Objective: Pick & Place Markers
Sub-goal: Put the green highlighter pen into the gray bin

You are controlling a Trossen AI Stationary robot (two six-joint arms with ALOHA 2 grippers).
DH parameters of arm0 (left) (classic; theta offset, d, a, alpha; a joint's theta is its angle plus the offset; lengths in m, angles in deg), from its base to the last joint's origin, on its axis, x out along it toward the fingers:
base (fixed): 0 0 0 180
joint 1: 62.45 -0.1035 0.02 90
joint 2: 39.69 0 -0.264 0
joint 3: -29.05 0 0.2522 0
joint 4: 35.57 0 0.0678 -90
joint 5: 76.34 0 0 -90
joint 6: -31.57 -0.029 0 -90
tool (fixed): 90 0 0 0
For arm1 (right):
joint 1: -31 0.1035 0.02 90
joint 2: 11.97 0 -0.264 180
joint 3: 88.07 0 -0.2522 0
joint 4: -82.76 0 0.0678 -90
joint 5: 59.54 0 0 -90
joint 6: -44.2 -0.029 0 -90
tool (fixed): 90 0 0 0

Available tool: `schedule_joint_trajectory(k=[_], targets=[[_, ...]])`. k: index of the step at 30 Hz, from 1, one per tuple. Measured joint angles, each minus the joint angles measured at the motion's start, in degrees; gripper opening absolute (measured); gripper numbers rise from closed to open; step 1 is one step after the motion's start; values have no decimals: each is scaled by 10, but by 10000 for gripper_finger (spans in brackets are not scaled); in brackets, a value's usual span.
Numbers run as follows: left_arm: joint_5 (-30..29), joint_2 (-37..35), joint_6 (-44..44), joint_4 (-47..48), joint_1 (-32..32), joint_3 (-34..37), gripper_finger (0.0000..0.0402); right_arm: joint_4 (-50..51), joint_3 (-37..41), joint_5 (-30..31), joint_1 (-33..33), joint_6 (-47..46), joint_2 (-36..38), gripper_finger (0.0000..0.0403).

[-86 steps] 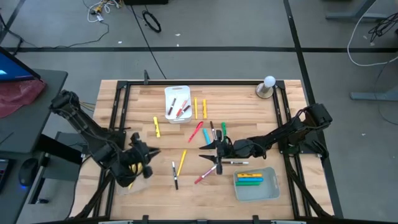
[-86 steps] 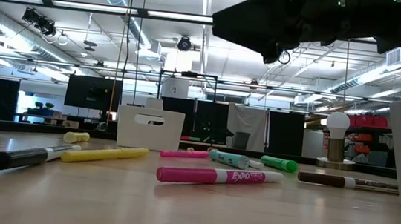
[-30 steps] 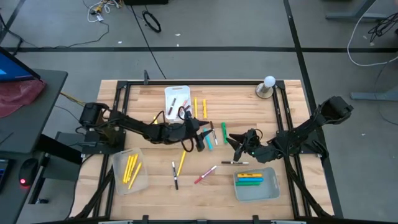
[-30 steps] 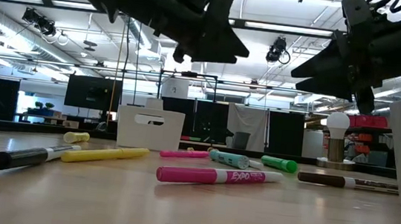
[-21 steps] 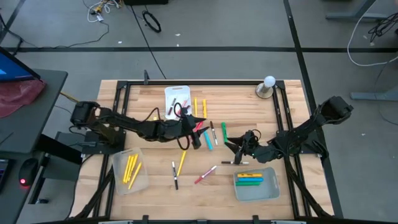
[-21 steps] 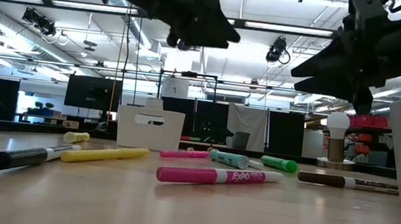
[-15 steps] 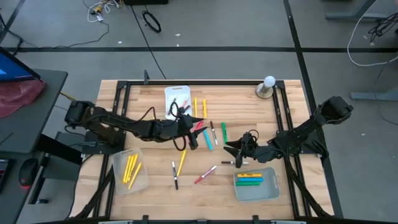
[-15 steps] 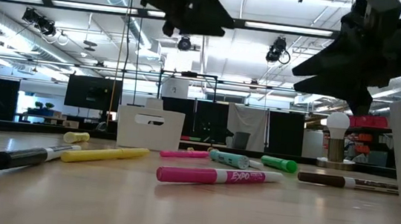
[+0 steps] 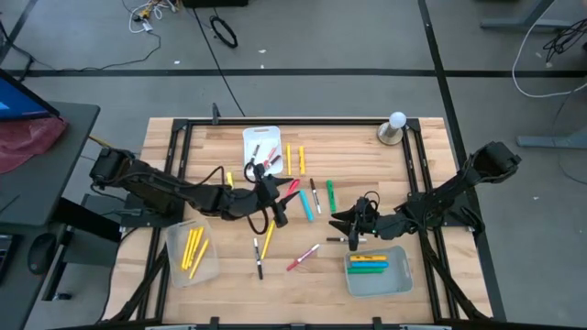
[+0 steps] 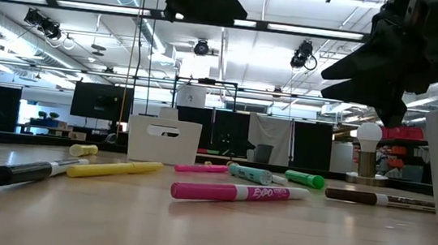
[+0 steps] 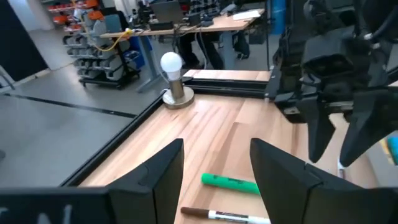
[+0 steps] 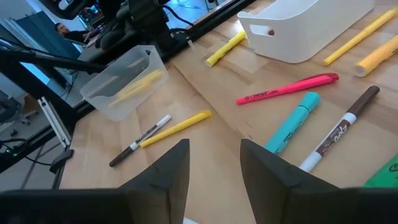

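- While I watched the overhead feed, the left gripper (image 9: 278,209) hung over mid-table among loose markers; its fingers (image 11: 152,180) stood spread with nothing between them.
- Right gripper (image 9: 345,221) sat just ahead of the grey tray (image 9: 400,280), also spread and empty.
- That tray held green and yellow markers (image 9: 367,264).
- Clear tray (image 9: 207,271) near the left edge held yellow markers (image 9: 193,248).
- White bin (image 9: 249,137) at the far side had red markers (image 9: 267,159) inside.
- Loose on the wood I saw a pink Expo marker (image 10: 238,193), a long yellow marker (image 9: 268,238), a teal marker (image 12: 289,129), a green marker (image 11: 229,183) and a black-capped marker (image 10: 32,172).
- Light bulb on a stand (image 9: 394,127) stood at the far right corner.
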State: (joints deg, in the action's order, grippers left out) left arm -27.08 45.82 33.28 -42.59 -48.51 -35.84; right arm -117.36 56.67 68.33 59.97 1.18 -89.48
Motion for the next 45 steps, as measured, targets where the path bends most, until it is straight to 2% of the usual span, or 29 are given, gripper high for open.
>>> schedule_joint_trajectory(k=[12,39,45], targets=[[-2,0,17,10,28,0,193,0,0,0,-1,7,0,144],[-2,1,17,10,27,0,193,0,0,1,-1,7,0,144],[-2,1,16,15,27,0,193,-75,0,9,-23,4,0,144]])
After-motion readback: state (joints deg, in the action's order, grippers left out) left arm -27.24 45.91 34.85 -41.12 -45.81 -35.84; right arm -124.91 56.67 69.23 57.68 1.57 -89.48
